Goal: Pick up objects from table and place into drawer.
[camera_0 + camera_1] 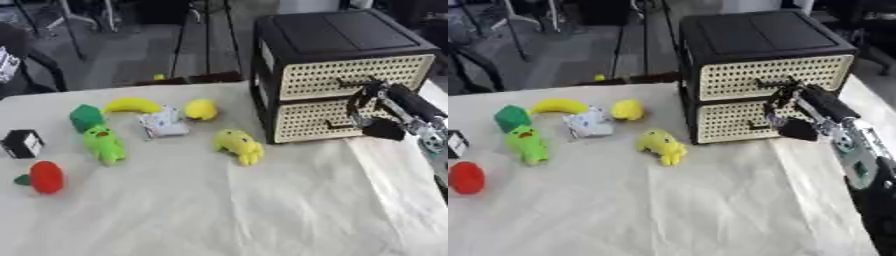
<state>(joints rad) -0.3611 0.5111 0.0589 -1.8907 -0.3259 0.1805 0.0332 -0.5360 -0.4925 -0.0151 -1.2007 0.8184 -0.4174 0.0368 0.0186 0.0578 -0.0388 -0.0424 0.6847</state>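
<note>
Right hand (372, 107) up against the front of the drawer unit (341, 75), fingers (779, 102) curled at the handle of the upper drawer (354, 75); cannot tell for certain whether hooked round the handle or only touching it. Arm entering from the right edge, silver joints showing beside the cabinet. Only part of the left hand in view, at the left edge of the left eye view.

Drawer unit black with 2 cream perforated fronts, standing on the far right part of the table (262, 215), which wears a pale cloth. Upper drawer and lower drawer (315, 122) both flush with the frame, closed.

Task's things all on the table, left of the unit and well apart from the hand:
- yellow plush toy (239, 146) nearest the cabinet, lying just in front of its left corner
- yellow lemon-like fruit (201, 109) farther back
- white crumpled packet (164, 123) just beside the lemon
- banana (131, 105) curved, behind the packet and to its left
- green block (86, 117) touching the top of the green plush figure (103, 144)
- black cube (22, 143) with a white face, near the left edge
- red fruit with a green stem (44, 177), nearest of the lot, at the left

Nothing held aloft; every object resting on the cloth.
</note>
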